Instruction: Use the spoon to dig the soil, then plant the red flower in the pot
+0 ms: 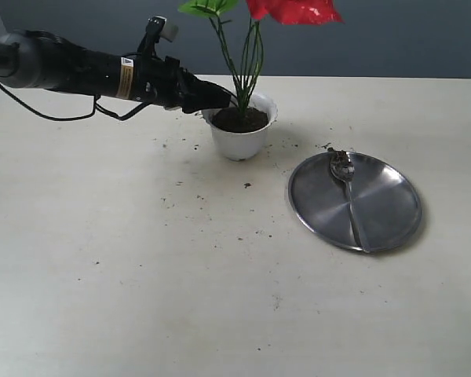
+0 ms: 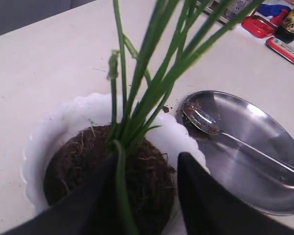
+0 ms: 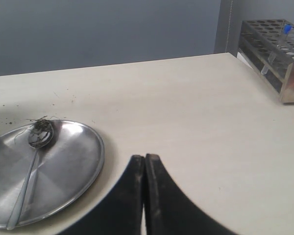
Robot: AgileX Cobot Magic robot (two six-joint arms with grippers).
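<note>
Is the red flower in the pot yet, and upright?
Yes: red flower stems stand upright in the soil inside the pot.

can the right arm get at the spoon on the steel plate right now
Probably yes. The spoon lies uncovered on the plate, near the right gripper, whose jaws are shut and empty; nothing lies between them.

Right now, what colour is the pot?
White, with a wavy rim; the pot shows best in the left wrist view.

Cream table [image 1: 141,298] — blue-grey wall [image 1: 408,35]
</note>
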